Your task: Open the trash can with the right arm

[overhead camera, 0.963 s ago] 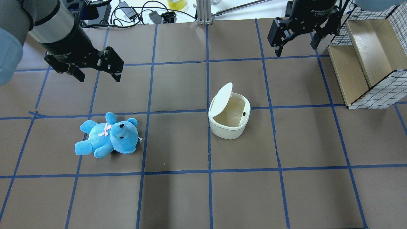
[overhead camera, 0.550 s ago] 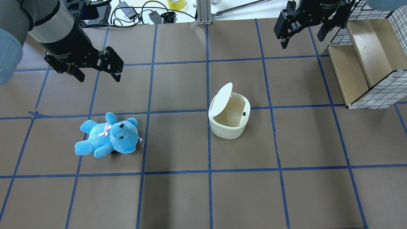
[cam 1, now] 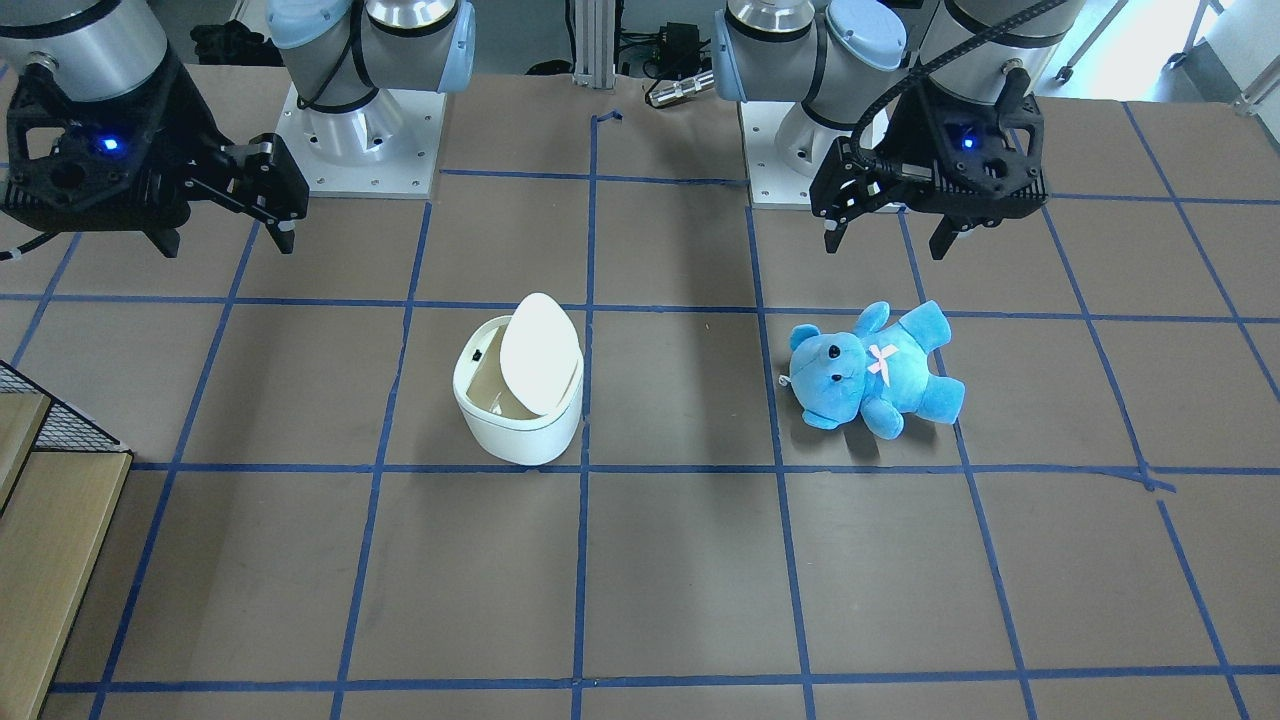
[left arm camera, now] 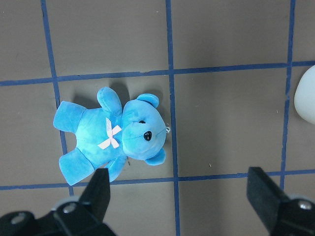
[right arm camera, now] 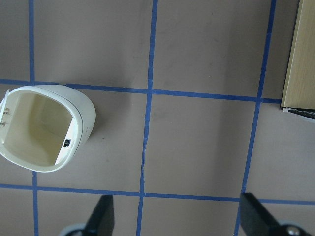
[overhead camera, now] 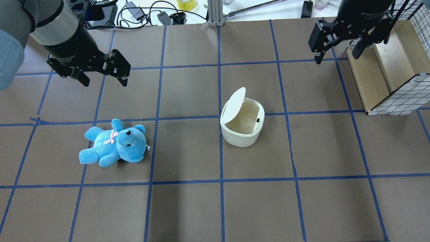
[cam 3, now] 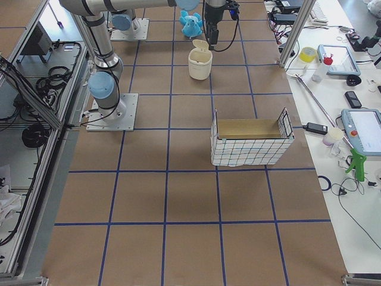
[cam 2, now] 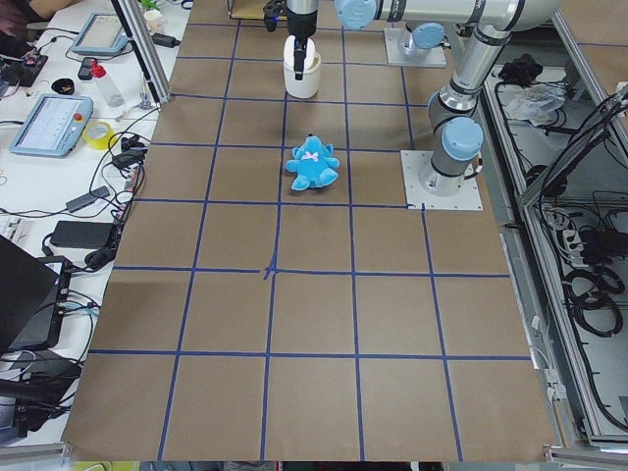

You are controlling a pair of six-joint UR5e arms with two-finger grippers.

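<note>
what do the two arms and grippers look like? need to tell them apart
Both arms: silver tubes, light-blue joint caps. Left arm carries a thick ribbed black hose; right arm only a thin black cable. Left gripper and right gripper match: black angular bodies, blue light, two black jaws, small white lettering above.

A brown bench (overhead camera: 188, 208) carries a grid of blue tape lines (overhead camera: 221, 181). At its right edge stands a wire-sided wooden crate (overhead camera: 386, 74). Beyond the far edge, a white desk (overhead camera: 282, 11) holds cables (overhead camera: 154, 6) and a yellow tape roll (overhead camera: 186, 4).
</note>
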